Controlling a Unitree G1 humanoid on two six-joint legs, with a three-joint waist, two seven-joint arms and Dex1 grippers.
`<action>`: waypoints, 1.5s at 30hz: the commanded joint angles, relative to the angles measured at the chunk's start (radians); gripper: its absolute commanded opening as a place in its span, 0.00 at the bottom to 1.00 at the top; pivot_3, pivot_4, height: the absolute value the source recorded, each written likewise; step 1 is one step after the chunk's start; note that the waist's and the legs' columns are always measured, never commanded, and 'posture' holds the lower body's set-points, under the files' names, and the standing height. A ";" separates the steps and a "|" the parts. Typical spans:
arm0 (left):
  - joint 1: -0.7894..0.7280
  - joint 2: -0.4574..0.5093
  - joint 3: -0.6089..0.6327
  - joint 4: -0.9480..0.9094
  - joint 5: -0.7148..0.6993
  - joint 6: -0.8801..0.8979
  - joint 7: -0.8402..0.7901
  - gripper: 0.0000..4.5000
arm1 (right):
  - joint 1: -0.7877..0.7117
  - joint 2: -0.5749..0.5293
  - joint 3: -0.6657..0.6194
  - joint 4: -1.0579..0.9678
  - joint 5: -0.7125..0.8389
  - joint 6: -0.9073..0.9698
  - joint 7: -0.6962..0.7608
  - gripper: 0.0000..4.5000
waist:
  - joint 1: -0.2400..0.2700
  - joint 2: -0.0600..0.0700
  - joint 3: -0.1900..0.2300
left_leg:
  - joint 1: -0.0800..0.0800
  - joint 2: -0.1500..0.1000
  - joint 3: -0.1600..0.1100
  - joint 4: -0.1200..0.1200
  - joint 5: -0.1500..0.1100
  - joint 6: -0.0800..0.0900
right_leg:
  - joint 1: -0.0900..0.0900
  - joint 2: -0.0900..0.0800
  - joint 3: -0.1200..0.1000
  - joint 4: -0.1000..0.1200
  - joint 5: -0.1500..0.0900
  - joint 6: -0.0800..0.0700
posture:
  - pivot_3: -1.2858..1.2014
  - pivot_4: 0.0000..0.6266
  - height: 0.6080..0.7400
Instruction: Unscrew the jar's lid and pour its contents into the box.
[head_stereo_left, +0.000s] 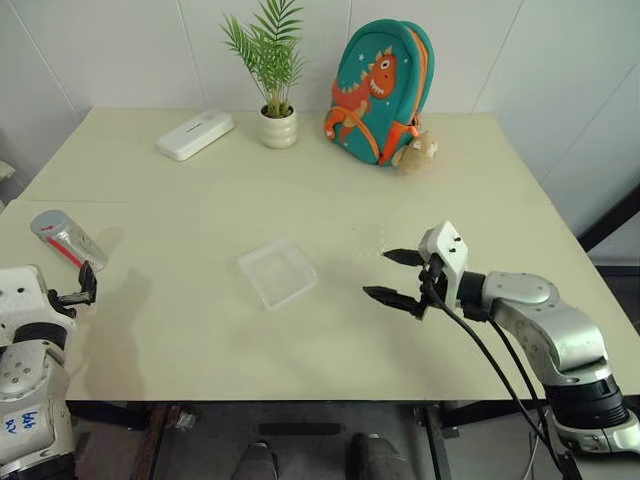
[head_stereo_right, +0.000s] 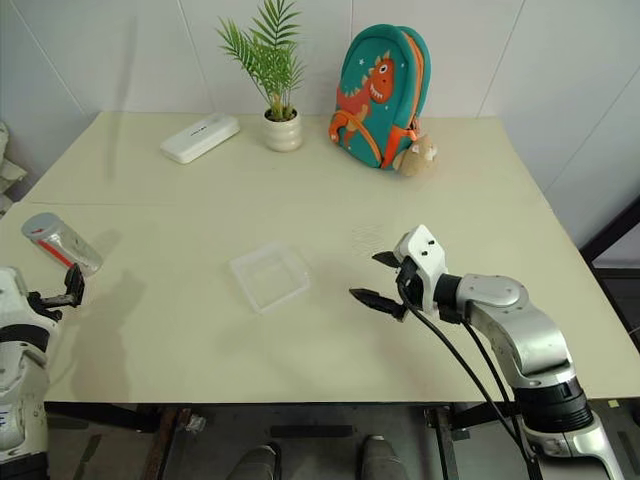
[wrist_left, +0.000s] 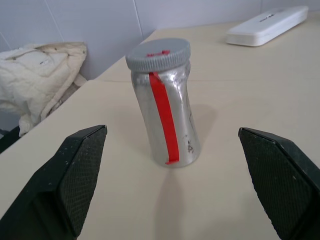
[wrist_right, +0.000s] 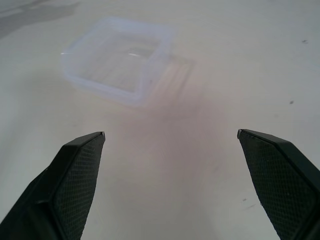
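Jar (wrist_left: 165, 107), red-striped with no legible label, stands capped before the released left pincer (wrist_left: 175, 185); right pincer (head_stereo_left: 397, 278) gapes.

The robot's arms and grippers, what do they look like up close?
Each arm is silver-grey metal with black joints and a white wrist block. The right gripper and the left gripper each have two black, wedge-shaped fingers with cross-hatched textured pads. Black cables run along the right arm. The left arm carries blue handwritten marks.
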 joint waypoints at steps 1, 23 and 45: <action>-0.002 0.016 0.031 -0.039 0.014 -0.026 0.016 1.00 | -0.006 -0.025 -0.036 -0.031 0.033 -0.016 0.043 0.99 | 0.000 0.000 0.000 | 0.000 0.000 0.000 0.000 0.000 0.000 | 0.000 0.000 0.000 0.000 0.000 0.000 | 0.52 0.24 1.00; -0.182 0.143 0.029 0.369 0.000 -0.171 -0.099 1.00 | -0.155 0.052 0.003 0.036 0.050 -0.040 0.070 0.99 | -0.001 0.000 0.000 | 0.000 0.000 0.002 0.001 0.001 0.001 | 0.000 0.000 0.001 -0.002 0.000 -0.004 | 0.52 0.24 1.00; -0.413 0.209 -0.073 0.731 0.023 -0.331 -0.159 1.00 | -0.155 0.082 0.001 0.005 0.054 -0.036 0.021 0.99 | -0.001 0.000 0.000 | 0.000 0.000 0.002 -0.002 0.000 0.001 | -0.002 0.000 0.001 0.000 0.009 0.012 | 0.52 0.24 1.00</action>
